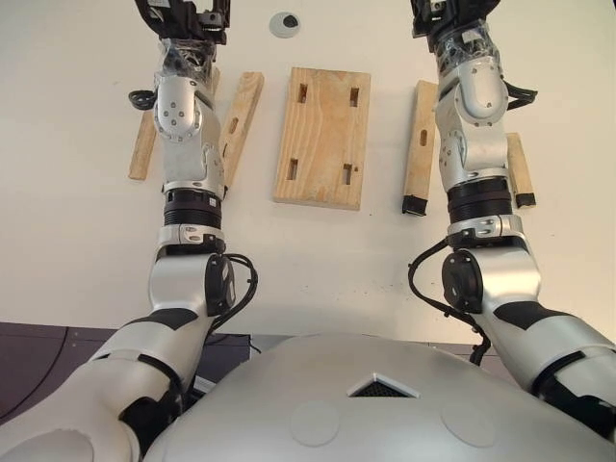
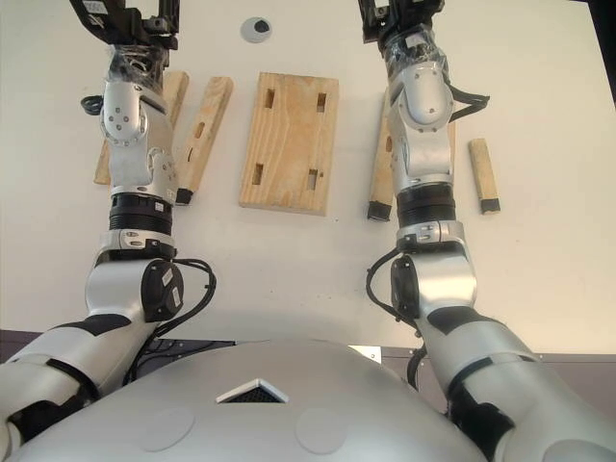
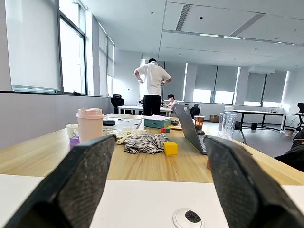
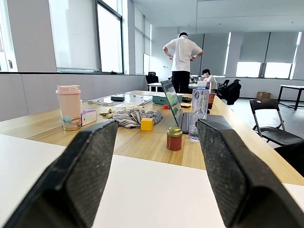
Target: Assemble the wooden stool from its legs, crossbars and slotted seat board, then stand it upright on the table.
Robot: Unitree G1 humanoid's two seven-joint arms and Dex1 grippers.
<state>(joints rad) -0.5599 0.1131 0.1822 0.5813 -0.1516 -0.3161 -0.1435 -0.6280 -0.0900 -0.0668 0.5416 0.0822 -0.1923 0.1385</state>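
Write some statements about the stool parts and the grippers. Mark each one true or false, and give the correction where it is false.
1. The seat board lies flat on the table. True.
2. The board has six slots. False: it has four slots.
3. The left gripper and the right gripper are both open and hold nothing. True.
4. A leg is already fitted into the board. False: the four legs lie loose on the table, two on each side of the board.
5. A round grey cap sits in the table beyond the board. True.
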